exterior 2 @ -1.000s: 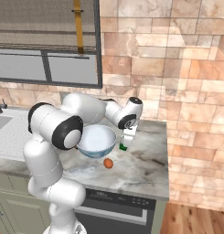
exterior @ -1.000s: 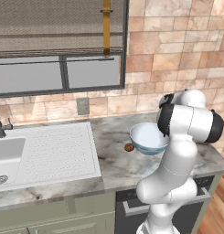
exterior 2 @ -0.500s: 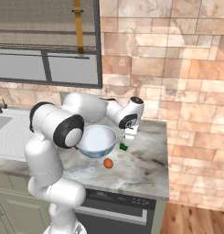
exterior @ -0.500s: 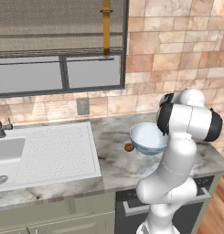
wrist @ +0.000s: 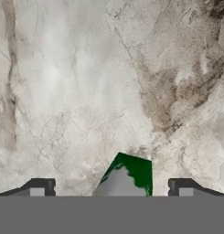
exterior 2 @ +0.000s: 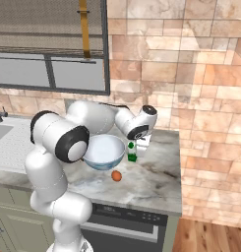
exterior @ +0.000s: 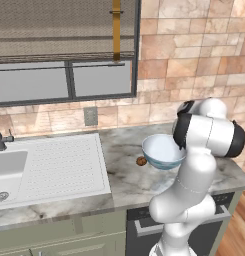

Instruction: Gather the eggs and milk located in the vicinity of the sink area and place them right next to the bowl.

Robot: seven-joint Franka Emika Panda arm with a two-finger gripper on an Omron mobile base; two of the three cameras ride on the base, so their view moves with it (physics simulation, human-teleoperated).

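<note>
The milk, a small green-and-white carton (exterior 2: 132, 152), stands on the marble counter just right of the pale blue-white bowl (exterior 2: 103, 151). My gripper (exterior 2: 137, 146) hangs right over the carton. In the hand view its fingertips (wrist: 38, 187) stand wide apart, open, and the carton (wrist: 127, 173) sits between them without touching. The brighter orange-brown egg (exterior 2: 116, 175) lies on the counter in front of the bowl. A dark brown egg (exterior: 141, 161) rests against the left side of the bowl (exterior: 163, 149). The white sink unit (exterior: 54, 165) with its dotted drainboard is far to the left.
A dark faucet (exterior: 0, 137) rises at the sink's back left. The tiled wall runs close behind the bowl. The counter's right end (exterior 2: 177, 167) lies a short way beyond the carton. A dishwasher front (exterior 2: 127, 226) sits below the counter.
</note>
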